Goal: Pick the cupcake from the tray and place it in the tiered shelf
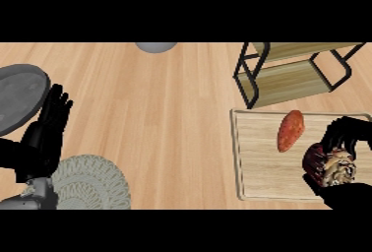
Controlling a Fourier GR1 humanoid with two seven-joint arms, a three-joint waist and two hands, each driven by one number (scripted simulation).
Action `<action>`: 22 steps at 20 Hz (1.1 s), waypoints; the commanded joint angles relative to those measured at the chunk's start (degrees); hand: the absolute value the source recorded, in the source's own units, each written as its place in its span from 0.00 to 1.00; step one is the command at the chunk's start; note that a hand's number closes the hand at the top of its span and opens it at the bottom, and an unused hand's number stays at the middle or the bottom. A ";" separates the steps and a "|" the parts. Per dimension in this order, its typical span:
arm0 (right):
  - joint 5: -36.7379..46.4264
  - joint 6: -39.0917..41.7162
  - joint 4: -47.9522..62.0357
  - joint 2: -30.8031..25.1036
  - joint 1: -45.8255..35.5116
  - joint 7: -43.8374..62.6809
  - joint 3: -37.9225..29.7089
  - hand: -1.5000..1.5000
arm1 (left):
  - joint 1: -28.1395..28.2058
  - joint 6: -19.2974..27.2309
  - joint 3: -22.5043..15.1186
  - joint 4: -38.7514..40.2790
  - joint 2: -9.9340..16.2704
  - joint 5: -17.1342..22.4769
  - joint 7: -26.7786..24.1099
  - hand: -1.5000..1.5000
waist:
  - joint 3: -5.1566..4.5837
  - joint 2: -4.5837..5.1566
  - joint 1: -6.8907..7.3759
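The cupcake (331, 166), dark red wrapper with a pale swirled top, lies at the right side of the wooden tray (254, 172). My right hand (347, 135) is curled around it, fingers above and thumb below, hiding part of it. The tiered shelf (291, 78), black frame with olive boards, stands just beyond the tray at the upper right. My left hand (47, 133) rests open at the left edge, fingers pointing up.
An orange-red oblong food item (291, 130) lies on the tray near its far edge. A grey plate (18, 96) sits at far left, a pale woven round mat (91, 183) at lower left, a grey round object (155, 46) at the top edge.
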 commanded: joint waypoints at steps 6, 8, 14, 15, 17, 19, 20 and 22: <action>-14.06 8.11 -0.41 -10.28 -19.83 18.47 -16.41 1.00 | 3.12 -1.13 -0.28 -3.91 -0.52 0.18 0.30 0.50 | 0.08 0.19 0.84; -12.04 3.88 4.79 -12.21 -21.82 16.90 -15.75 1.00 | -1.82 -2.01 0.64 2.42 -0.54 0.40 -1.23 0.50 | 0.09 0.37 0.77; -5.25 -6.94 20.46 -15.19 -24.49 7.94 -13.12 1.00 | -3.20 0.35 -1.08 3.58 -2.74 -3.11 -1.97 0.50 | 0.13 0.62 1.39; -7.23 -7.33 18.81 -15.56 -23.10 7.88 -14.02 1.00 | -0.05 -0.67 -0.34 -0.31 -2.15 -1.88 -0.17 0.50 | 0.12 0.42 1.21; -5.80 -10.05 23.59 -16.77 -24.12 6.03 -13.26 1.00 | -2.32 -0.78 0.79 2.09 -2.00 -1.76 -1.23 0.50 | 0.12 0.45 1.15; -3.74 -14.99 26.06 -14.79 -23.43 2.58 -11.49 1.00 | -4.92 -0.79 0.42 3.15 -1.91 -2.02 1.61 0.50 | 0.13 0.49 1.13; -4.84 -14.50 29.51 -16.81 -24.68 1.96 -11.89 1.00 | -2.99 -1.46 0.75 1.36 -1.88 -1.47 0.81 0.50 | 0.12 0.45 1.19; -3.02 -18.71 37.04 -17.91 -29.56 -0.74 -11.63 1.00 | -3.66 -0.93 -0.33 2.31 -2.95 -2.23 0.10 0.50 | 0.12 0.56 1.49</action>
